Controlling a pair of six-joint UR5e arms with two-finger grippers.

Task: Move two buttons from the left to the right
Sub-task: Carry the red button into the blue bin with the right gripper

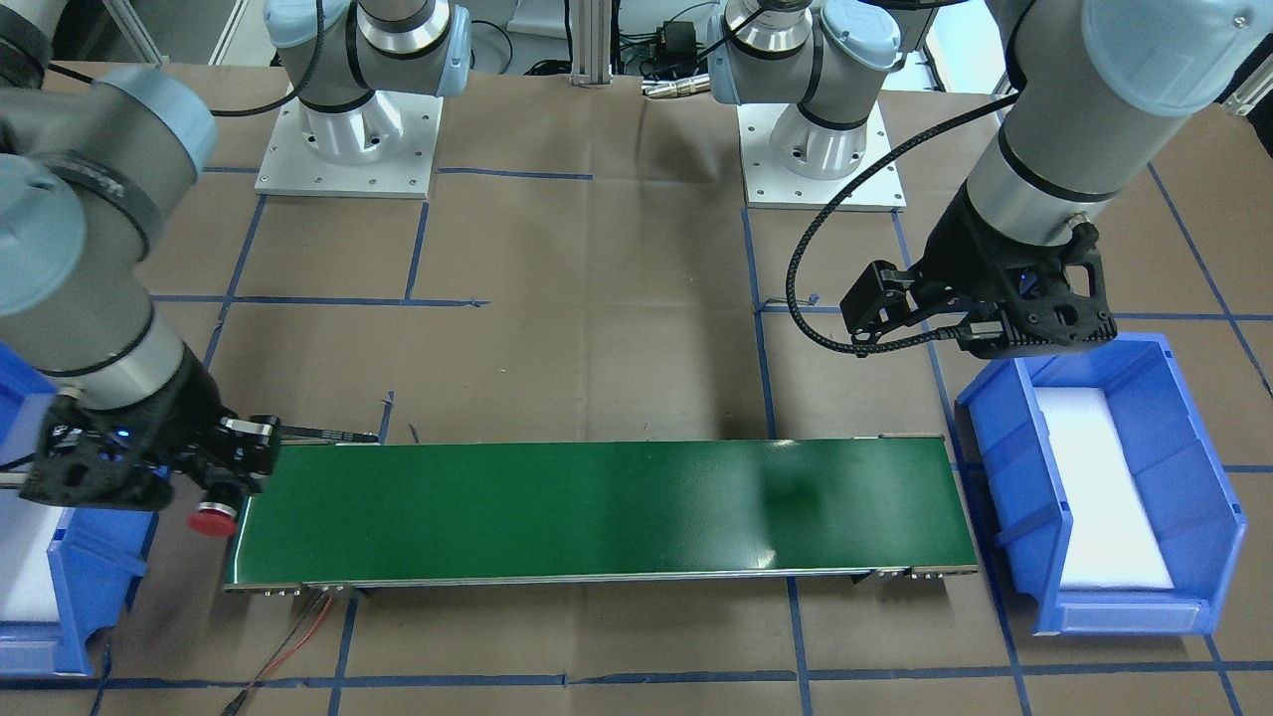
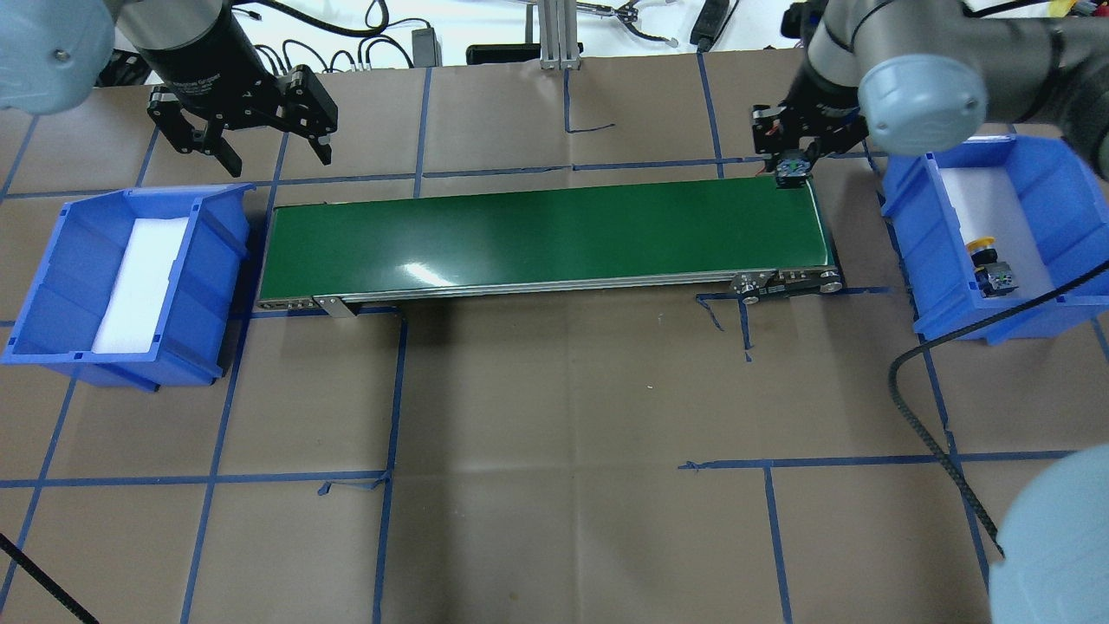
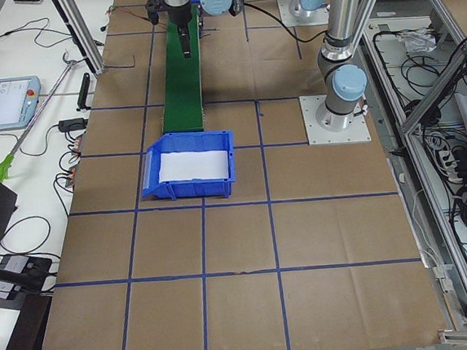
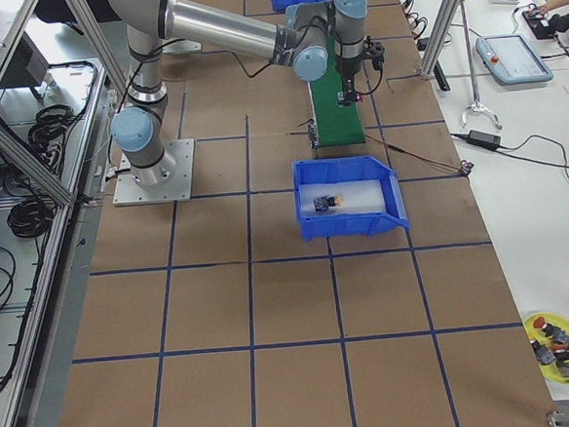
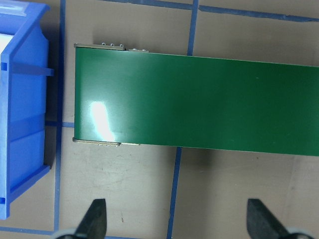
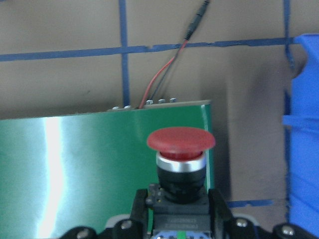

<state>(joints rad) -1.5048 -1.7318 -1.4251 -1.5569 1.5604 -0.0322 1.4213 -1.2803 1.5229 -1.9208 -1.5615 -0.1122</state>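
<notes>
My right gripper (image 2: 792, 166) is shut on the red-capped button (image 6: 181, 141) and holds it over the right end of the green conveyor belt (image 2: 537, 234). In the front-facing view the red button (image 1: 212, 519) hangs just off the belt's end, beside the right blue bin (image 1: 85, 587). The yellow-capped button (image 2: 984, 251) lies on the white foam in the right blue bin (image 2: 910, 217); it also shows in the exterior right view (image 4: 325, 204). My left gripper (image 2: 251, 143) is open and empty, above the table behind the belt's left end.
The left blue bin (image 2: 52, 286) holds only white foam. Red and black wires (image 6: 159, 82) run from the belt's right end. A yellow dish of several spare parts (image 4: 559, 339) sits far off on the table's corner.
</notes>
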